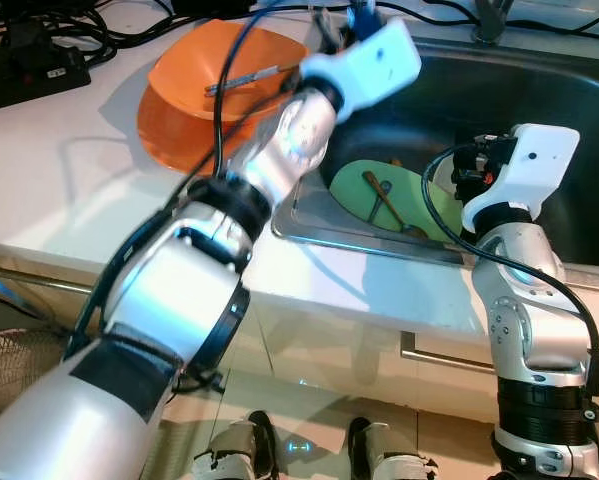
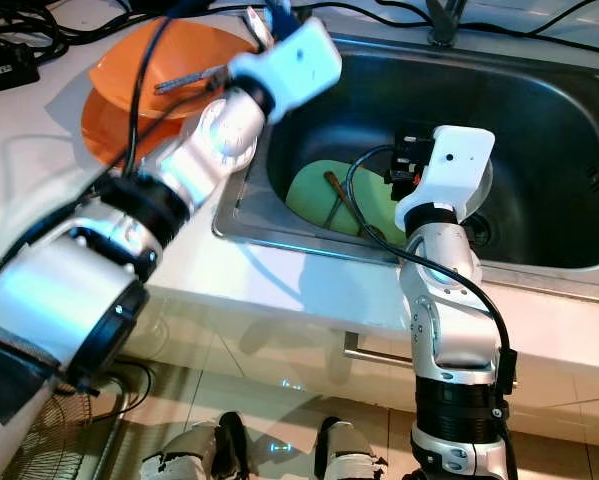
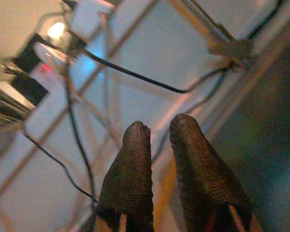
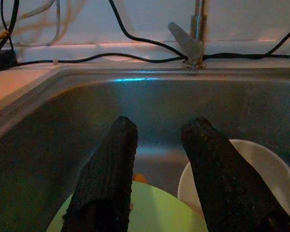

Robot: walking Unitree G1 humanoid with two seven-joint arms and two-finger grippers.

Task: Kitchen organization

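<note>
Two plates in sink (image 2: pixel 539 160) | green plate (image 1: pixel 354 185) holds spoon (image 1: pixel 394 210) | right hand (image 4: pixel 159 145) parted, empty | left hand (image 3: pixel 157 133) near-closed, empty

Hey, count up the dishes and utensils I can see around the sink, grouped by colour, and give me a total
Orange dishes: 2
Green plate: 1
White plate: 1
Silver utensil in the orange bowl: 1
Utensils on the green plate: 1 brown, 1 grey, as far as I can tell
Total: 7
</note>
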